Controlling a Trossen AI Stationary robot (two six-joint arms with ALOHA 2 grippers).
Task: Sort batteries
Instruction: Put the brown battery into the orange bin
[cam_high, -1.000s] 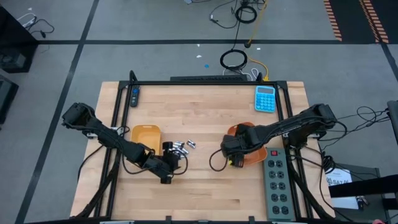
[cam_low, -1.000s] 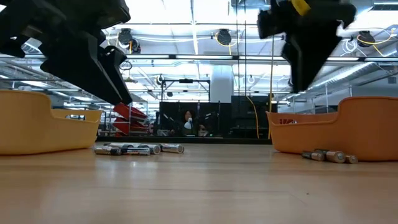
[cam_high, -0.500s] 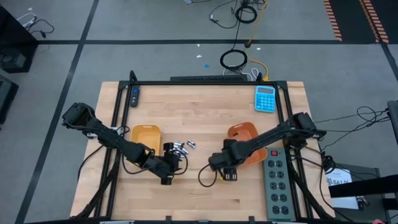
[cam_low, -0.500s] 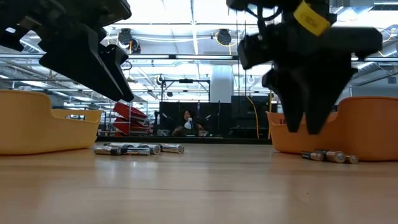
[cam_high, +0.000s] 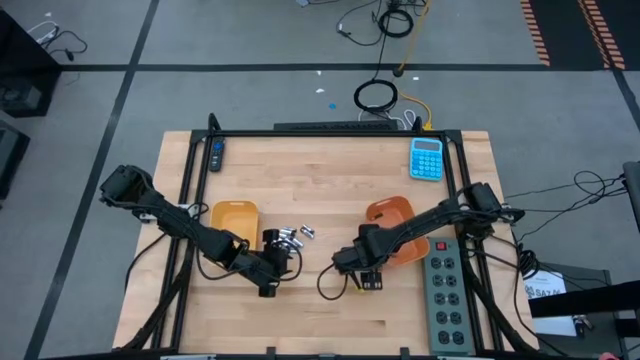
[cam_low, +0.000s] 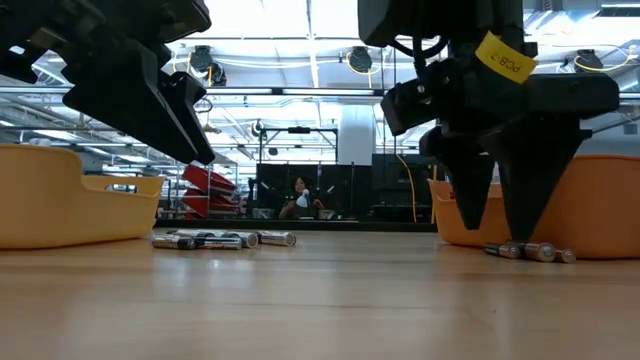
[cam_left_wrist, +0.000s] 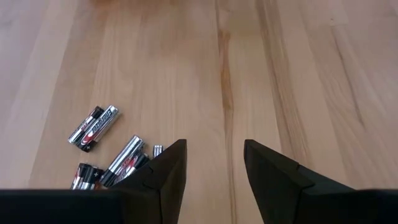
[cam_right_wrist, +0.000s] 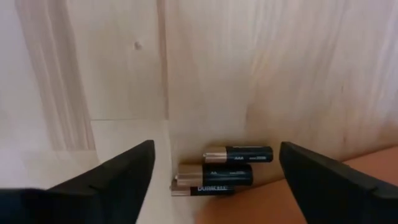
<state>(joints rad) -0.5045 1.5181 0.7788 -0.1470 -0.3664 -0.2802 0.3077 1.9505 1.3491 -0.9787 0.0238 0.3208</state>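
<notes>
Low view: right pincer (cam_low: 505, 236) spread above dark batteries (cam_low: 527, 250).

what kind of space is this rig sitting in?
Looks like a robotics lab or industrial workshop, not a home. The wooden table stands on grey floor with loose cables and striped hazard tape; the low view shows exposed ceiling ducts.

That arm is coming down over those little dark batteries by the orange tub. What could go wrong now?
The right gripper hangs open over three dark copper-tipped batteries lying side by side, so its fingers may catch two at once. They lie close against the orange plastic tray, which a finger could bump. Round cells might also roll away across the wooden table.
</notes>
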